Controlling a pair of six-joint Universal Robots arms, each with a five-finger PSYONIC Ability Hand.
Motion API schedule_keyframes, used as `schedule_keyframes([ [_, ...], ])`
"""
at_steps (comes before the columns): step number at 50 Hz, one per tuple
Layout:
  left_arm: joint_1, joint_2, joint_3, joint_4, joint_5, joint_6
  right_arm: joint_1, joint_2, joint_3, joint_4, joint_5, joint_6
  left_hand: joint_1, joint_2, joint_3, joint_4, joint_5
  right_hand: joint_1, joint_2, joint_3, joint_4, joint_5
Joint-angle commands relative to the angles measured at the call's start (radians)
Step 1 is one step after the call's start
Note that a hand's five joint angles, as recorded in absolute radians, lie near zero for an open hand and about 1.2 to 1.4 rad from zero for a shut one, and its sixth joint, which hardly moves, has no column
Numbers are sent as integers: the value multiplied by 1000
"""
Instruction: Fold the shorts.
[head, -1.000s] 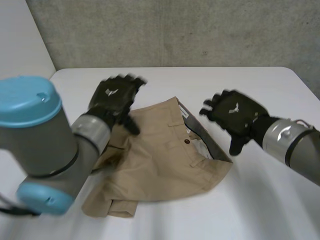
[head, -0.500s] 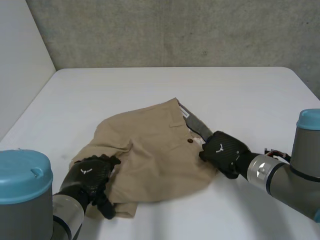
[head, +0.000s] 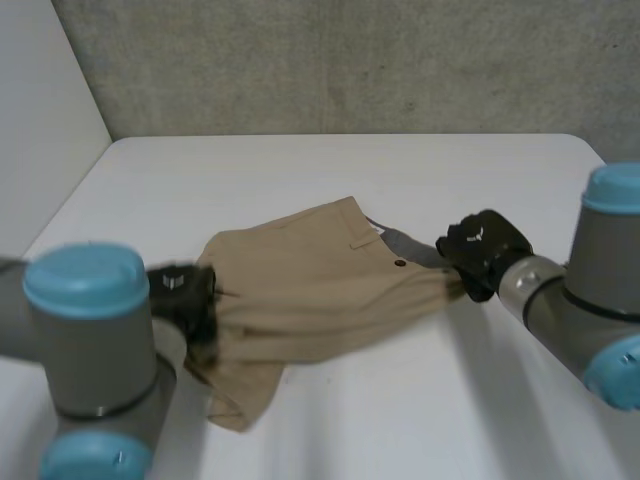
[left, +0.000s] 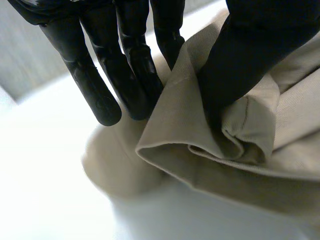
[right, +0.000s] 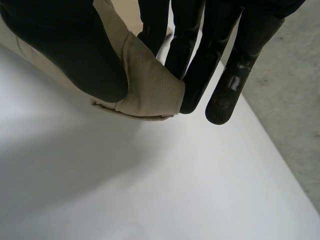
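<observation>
a: what is at the left?
b: the left hand (head: 185, 296), at the left edge of the shorts (head: 310, 300). in its wrist view its thumb and straight fingers (left: 100, 85) pinch a thick fold of the cloth between them.
a: and the shorts themselves?
b: tan twill, creased, about the middle of the white table (head: 330, 170). they are drawn out sideways between the two hands, and one leg end sags toward the near edge. the waistband sits on the right side, with its grey lining (head: 400, 243) showing. a dark button (head: 400, 264) sits just below that lining.
a: do they lie flat or hang?
b: i can't tell how much of the cloth is off the table.
a: and at the right?
b: the right hand (head: 480, 250), at the waistband end. in its wrist view a small corner of tan cloth is nipped between the thumb and the fingers (right: 192, 65), just above the tabletop.
a: the count?
b: one pair of shorts, one button, two hands, each gripping the cloth, and two arms with light-blue caps. a grey wall (head: 350, 60) stands behind the table.
</observation>
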Motion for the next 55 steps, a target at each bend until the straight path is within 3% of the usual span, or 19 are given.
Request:
schedule_keyframes([
  [1,57,-82,431,35,64,304,60,90,-339,19,51,49,277,203,210,206,261,432,219,219,209,241],
  [3,67,-105,562,65,78,358,64,103,-443,-21,57,92,277,203,210,206,261,432,219,219,209,241],
  [4,73,-128,707,122,84,402,66,103,-542,-120,57,167,277,203,210,206,261,432,219,219,209,241],
  [7,79,-145,890,279,84,439,63,87,-595,-347,57,284,277,203,210,206,261,432,219,219,209,241],
  [10,85,-138,934,417,84,444,61,37,-565,-656,64,376,277,203,210,206,261,432,219,219,209,241],
  [14,81,-112,922,551,81,442,61,9,-505,-819,65,382,277,203,210,206,261,432,219,219,209,241],
  [21,79,-69,640,531,89,405,63,12,-433,-704,51,381,277,203,210,206,261,432,219,219,209,241],
  [30,73,-72,252,517,89,316,55,55,-226,-391,14,326,242,169,175,171,226,432,219,219,209,241],
  [40,42,-219,54,462,93,293,52,146,-60,-176,-8,180,-345,-418,-411,-416,-360,432,219,219,209,241],
  [45,45,-162,14,344,107,293,44,88,13,-167,-5,221,-550,-624,-617,-622,-566,432,219,219,209,241],
  [50,83,-57,-48,260,182,290,-9,18,64,-145,-5,318,-852,-926,-919,-924,-868,432,219,219,209,241],
  [55,145,49,-100,229,236,284,-45,6,83,-24,-12,428,-906,-979,-973,-977,-922,432,219,219,209,241],
])
